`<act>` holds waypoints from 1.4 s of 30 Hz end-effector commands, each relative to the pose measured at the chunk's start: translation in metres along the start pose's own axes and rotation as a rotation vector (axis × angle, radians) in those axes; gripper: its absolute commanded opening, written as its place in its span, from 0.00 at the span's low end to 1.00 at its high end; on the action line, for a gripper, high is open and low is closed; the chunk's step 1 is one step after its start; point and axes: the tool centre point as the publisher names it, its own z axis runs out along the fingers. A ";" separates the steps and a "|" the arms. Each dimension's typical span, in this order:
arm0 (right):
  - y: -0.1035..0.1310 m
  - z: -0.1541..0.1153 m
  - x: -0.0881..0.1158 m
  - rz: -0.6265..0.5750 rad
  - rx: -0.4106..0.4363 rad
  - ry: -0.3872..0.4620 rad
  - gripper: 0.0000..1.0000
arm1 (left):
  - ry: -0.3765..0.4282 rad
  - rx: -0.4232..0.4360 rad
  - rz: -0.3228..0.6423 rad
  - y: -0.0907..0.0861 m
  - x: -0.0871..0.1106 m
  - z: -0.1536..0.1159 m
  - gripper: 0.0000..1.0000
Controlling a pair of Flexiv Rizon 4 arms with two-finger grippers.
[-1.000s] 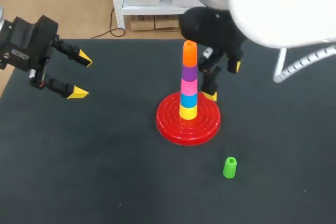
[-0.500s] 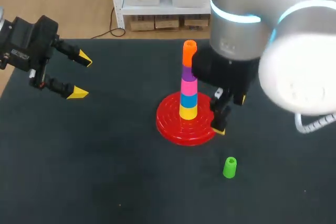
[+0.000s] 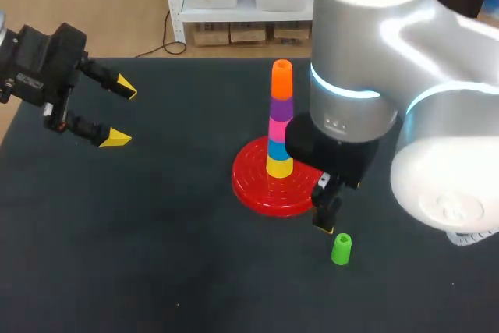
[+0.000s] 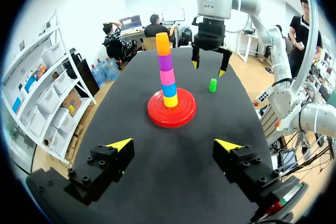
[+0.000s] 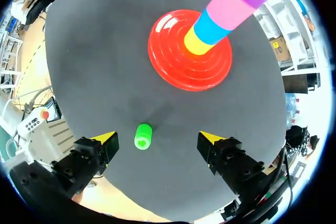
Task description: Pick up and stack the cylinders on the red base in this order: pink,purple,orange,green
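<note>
Red base (image 3: 274, 181) sits mid-bench on the black bench (image 3: 156, 255). Stack on it, bottom up: yellow cylinder (image 3: 279, 166), blue cylinder (image 3: 280, 149), pink cylinder (image 3: 280, 128), purple cylinder (image 3: 281, 107), orange cylinder (image 3: 281, 79) on top. Stack looks straight.

Green cylinder (image 3: 341, 249) is not on the stack. It stands upright on the bench, near and right of the base, not touching it.

Right gripper (image 5: 158, 138) hangs right over the green one, fingers wide apart, holding nothing. From its wrist camera the cylinder shows in the gap between the tips, closer to one finger, no contact visible.

Left gripper (image 3: 122, 113) is at the far left of the bench, well away from base and stack, fingers apart, empty, pointing toward the stack.
</note>
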 end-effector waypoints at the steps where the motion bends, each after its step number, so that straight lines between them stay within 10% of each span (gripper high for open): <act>1: 0.001 0.016 0.002 -0.007 -0.008 -0.007 1.00 | -0.003 -0.002 0.003 -0.001 0.001 0.000 1.00; 23: 0.014 0.047 0.017 -0.039 -0.046 0.009 0.89 | -0.003 -0.002 0.003 -0.001 0.001 0.000 1.00; 32: 0.018 0.051 0.020 -0.044 -0.055 0.016 0.49 | -0.003 -0.002 0.003 -0.001 0.001 0.000 1.00; 42: 0.019 0.051 0.017 -0.040 -0.048 0.018 0.39 | -0.003 -0.002 0.003 -0.001 0.001 0.000 1.00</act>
